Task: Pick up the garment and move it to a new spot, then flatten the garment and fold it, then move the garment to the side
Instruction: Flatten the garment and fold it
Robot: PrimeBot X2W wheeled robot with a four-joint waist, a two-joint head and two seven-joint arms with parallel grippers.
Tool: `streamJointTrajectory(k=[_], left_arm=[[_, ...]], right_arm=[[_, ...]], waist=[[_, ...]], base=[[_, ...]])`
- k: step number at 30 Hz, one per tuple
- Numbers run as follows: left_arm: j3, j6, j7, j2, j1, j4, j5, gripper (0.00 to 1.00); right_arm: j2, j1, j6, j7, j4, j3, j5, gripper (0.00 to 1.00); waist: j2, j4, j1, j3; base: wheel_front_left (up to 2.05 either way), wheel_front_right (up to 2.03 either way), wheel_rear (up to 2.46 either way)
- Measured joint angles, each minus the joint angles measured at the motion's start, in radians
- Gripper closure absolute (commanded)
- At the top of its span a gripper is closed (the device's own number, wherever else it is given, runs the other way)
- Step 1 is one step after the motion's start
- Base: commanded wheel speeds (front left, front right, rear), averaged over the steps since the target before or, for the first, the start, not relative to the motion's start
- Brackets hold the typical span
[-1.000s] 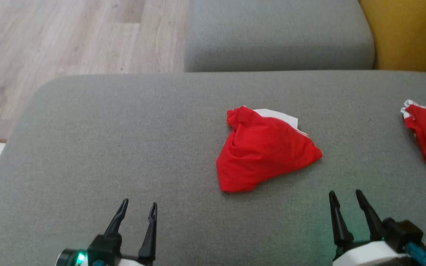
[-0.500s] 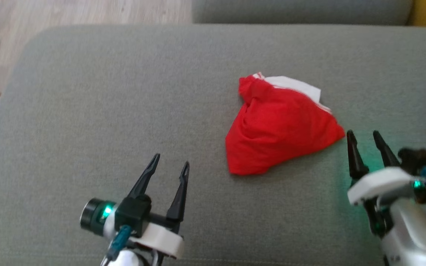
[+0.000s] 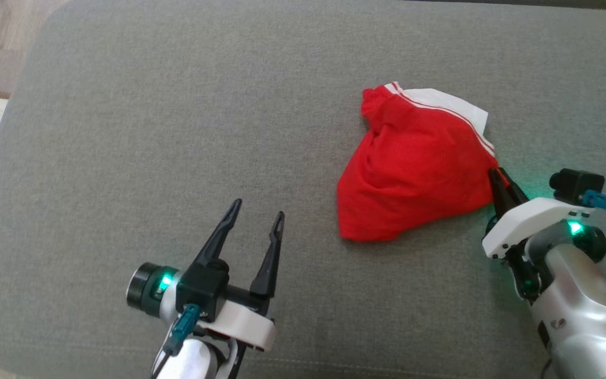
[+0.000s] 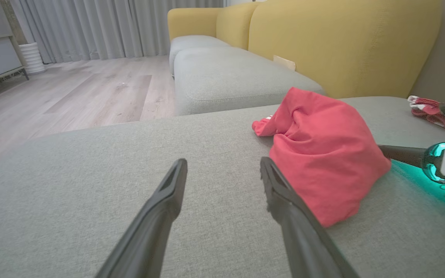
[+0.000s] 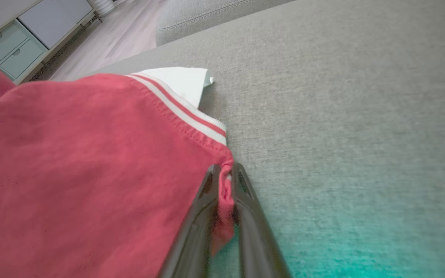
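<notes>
A corner of the garment (image 5: 91,154) is pinched at the tips of the right pincer (image 5: 225,170), perhaps only thinly; it should be lifted slowly. The left pincer (image 3: 259,208) is open, empty.

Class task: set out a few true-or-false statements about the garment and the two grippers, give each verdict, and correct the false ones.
1. The right gripper is shut on a corner of the garment. True.
2. The left gripper grips the garment too. False: it is open, apart from the garment, over bare cushion.
3. The garment lies spread flat. False: it sits bunched in a heap.
4. The garment is red with a white-striped edge. True.
</notes>
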Motion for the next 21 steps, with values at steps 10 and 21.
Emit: streamJointTrajectory(k=[10, 21], left_arm=[[0.016, 0.006, 0.000, -0.001, 0.006, 0.007, -0.003, 0.00], [0.017, -0.004, 0.000, -0.001, 0.058, 0.010, -0.003, 0.00]], right_arm=[[-0.121, -0.065, 0.000, -0.112, -0.060, 0.056, 0.045, 1.00], [-0.286, -0.376, 0.000, -0.122, -0.277, 0.001, -0.058, 1.00]], waist=[[0.0000, -0.050, 0.0000, -0.063], [0.0000, -0.100, 0.0000, -0.156]], base=[[0.00, 0.00, 0.00], [0.00, 0.00, 0.00]])
